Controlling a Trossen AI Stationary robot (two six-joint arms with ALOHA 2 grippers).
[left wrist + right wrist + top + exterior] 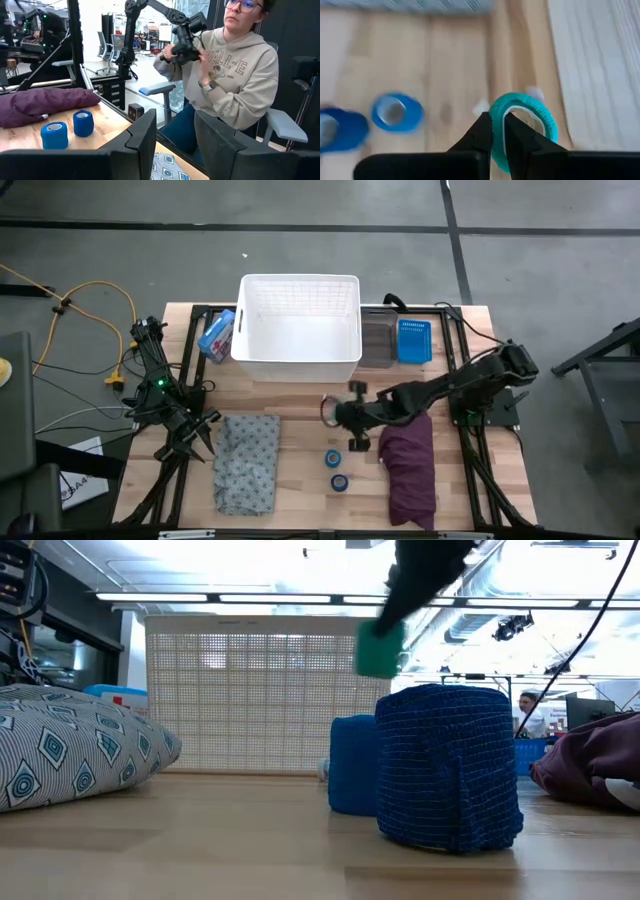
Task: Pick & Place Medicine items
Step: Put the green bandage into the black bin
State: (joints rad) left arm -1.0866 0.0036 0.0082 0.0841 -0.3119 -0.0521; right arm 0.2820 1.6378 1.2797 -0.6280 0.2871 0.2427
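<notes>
Reaching in from the right side of the overhead frame toward its centre, the right gripper [499, 131] has its fingers pinched tight on the wall of the green tape roll [520, 125], one finger inside the ring and one outside. From table level the green roll [379, 648] hangs in the upper middle of the frame, clear of the wood and in front of the white basket [300, 330].

Two blue tape rolls [333, 458] [340, 482] stand on the table in the lower centre of the overhead frame, near each other, between the grey patterned cloth [248, 462] on their left and the purple cloth [410, 465] on their right.

Over at the left edge of the overhead frame, the left gripper [175, 142] waits beside the grey cloth, its fingers set partly apart with nothing between them. Past them, a person [235, 75] in a beige hoodie sits off the table's edge, handling another arm rig.
</notes>
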